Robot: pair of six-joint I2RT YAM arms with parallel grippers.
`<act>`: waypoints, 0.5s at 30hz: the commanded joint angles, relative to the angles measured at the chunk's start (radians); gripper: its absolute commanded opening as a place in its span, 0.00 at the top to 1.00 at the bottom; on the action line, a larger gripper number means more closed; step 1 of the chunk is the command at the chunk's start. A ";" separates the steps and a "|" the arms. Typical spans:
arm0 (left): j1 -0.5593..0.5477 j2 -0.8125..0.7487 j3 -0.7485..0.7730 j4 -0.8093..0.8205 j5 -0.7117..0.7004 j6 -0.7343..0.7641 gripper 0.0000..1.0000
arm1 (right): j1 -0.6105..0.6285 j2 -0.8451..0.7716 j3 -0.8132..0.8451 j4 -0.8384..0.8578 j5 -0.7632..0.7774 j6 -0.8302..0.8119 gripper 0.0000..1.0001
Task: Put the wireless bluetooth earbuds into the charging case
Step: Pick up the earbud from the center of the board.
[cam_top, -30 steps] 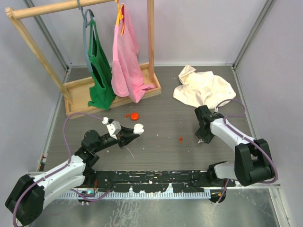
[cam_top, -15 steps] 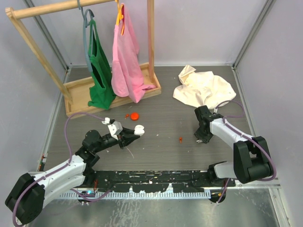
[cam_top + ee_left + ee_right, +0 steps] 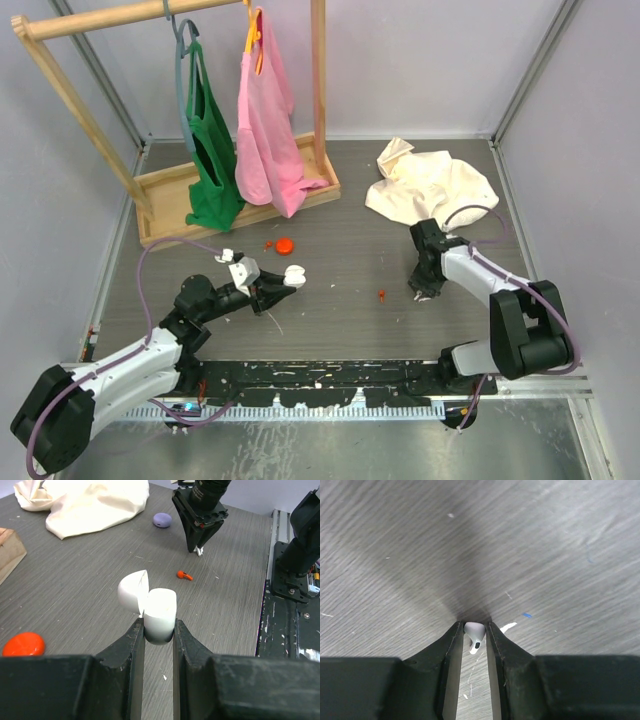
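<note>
One open white case point(image 3: 160, 612) in left jaws; right jaws pinch earbud point(image 3: 474, 632).

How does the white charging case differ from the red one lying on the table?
Colour: the white charging case is white, while the red case is orange-red. State: the white charging case has its lid swung open, and the red case looks shut. Hold: the white charging case is clamped in the left end effector, whereas the red case lies free on the table. Both are small, smooth, rounded shells.
</note>
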 commanded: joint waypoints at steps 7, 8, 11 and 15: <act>-0.009 0.011 0.036 0.039 -0.009 0.029 0.90 | 0.110 0.127 0.139 0.069 -0.071 -0.239 0.74; -0.008 0.011 0.036 0.039 -0.009 0.029 0.90 | 0.123 0.139 0.150 0.067 -0.072 -0.252 0.74; -0.010 0.012 0.037 0.037 -0.008 0.030 0.90 | 0.150 0.163 0.171 0.059 -0.073 -0.280 0.73; -0.012 0.011 0.038 0.036 -0.010 0.031 0.90 | 0.154 0.167 0.184 0.037 -0.060 -0.287 0.66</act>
